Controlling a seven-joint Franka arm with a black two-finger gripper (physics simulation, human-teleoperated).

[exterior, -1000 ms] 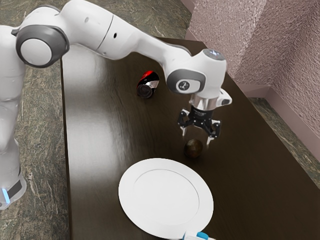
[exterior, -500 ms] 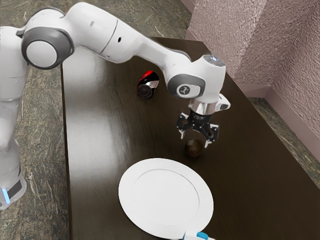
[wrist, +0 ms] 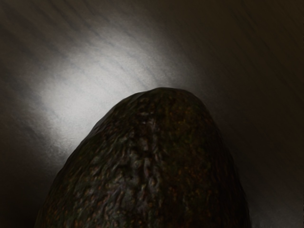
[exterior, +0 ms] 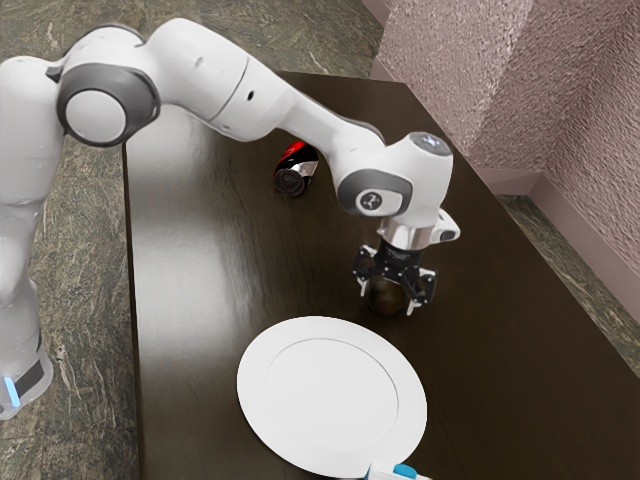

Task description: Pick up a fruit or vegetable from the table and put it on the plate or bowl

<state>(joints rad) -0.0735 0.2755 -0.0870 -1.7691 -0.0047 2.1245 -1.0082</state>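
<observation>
Now the gripper (exterior: 391, 292) has dropped over the avocado (exterior: 383, 298), jaws still spread either side, not pinching. It sits on the table (exterior: 200, 300), just beyond the plate (exterior: 300, 420). A squeeze looks due next.

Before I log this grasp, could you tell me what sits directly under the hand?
A dark, bumpy-skinned avocado lies on the dark wooden table beneath the black hand. Its underside is hidden.

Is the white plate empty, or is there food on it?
Empty. The plate is bare white all over; the avocado sits on the dark table, off the plate.
</observation>
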